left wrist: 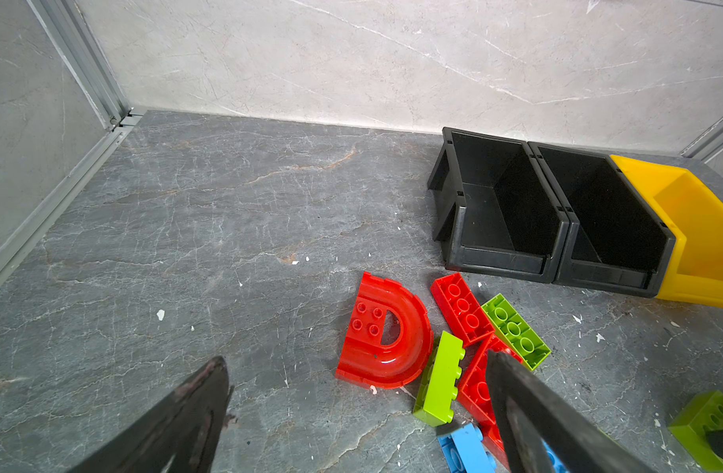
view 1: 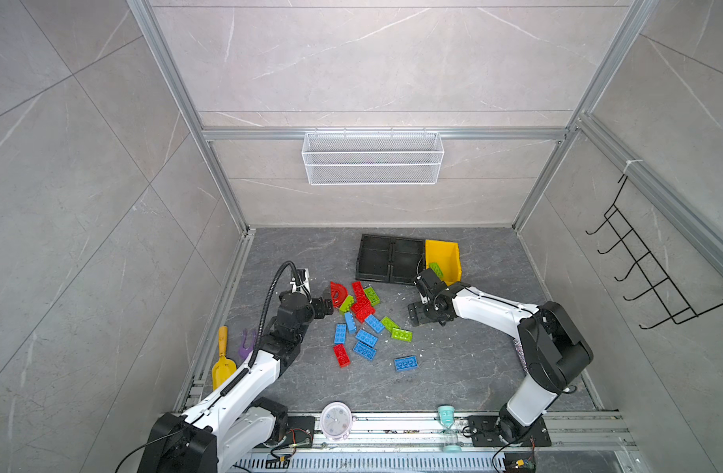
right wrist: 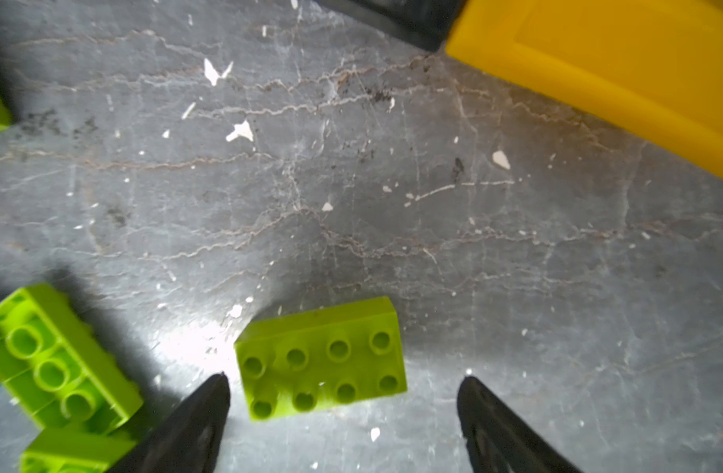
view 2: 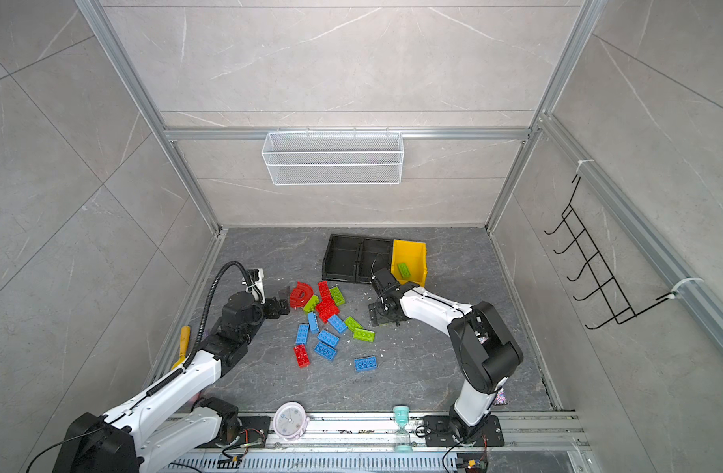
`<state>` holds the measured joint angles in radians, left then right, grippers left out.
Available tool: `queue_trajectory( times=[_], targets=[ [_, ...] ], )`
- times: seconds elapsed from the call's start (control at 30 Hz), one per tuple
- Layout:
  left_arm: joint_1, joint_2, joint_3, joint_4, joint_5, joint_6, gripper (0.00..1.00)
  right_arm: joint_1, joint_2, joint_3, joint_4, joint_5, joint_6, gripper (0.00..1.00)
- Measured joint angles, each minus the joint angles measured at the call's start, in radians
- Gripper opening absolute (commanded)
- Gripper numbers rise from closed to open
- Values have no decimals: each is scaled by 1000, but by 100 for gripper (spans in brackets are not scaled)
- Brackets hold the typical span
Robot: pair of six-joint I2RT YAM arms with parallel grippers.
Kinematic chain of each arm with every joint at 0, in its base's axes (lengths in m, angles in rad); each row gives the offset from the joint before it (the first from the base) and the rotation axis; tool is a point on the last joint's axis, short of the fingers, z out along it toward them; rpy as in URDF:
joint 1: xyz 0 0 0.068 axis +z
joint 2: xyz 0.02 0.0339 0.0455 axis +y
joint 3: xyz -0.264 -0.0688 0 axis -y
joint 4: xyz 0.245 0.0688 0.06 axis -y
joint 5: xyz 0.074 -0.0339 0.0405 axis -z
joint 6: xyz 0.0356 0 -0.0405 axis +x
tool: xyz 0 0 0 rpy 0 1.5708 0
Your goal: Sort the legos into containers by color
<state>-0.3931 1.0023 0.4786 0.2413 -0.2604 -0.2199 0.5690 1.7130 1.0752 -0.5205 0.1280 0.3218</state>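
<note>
Legos [view 1: 363, 323] lie scattered mid-frame on the desk [view 1: 474, 368]. One lime brick [view 1: 436, 268] sits in the yellow container [view 1: 450, 245], and the two black containers [view 1: 366, 237] look empty. Right pincer [right wrist: 345, 379] is released, with a lime lego [right wrist: 322, 356] between its spread tips, low in its wrist view. Left pincer [left wrist: 357, 358] gapes near the red arch [left wrist: 386, 331]. Green sorting seems underway; the next move calls for lowering, clenching and carrying to yellow.

Your red arch brick [left wrist: 386, 333] is glossy hard plastic that catches the light, while the green brick [right wrist: 320, 358] looks smooth with a duller sheen. The black bins [left wrist: 503, 262] are matt plastic and the yellow bin [left wrist: 704, 229] is smooth plastic. Your floor [left wrist: 228, 204] looks like matt, veined stone flecked with white chips, the mesh basket [view 1: 372, 157] is white-coated wire, and the frame rails [view 1: 384, 134] are brushed metal.
</note>
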Motion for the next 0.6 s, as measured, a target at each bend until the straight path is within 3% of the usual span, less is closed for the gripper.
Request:
queue_trajectory(
  times=[0.4, 0.6],
  targets=[
    [0, 5, 0, 7, 0, 0, 100, 1, 66, 16, -47, -8, -5, 94],
    [0, 6, 0, 7, 0, 0, 100, -75, 11, -29, -78, -12, -3, 94]
  ],
)
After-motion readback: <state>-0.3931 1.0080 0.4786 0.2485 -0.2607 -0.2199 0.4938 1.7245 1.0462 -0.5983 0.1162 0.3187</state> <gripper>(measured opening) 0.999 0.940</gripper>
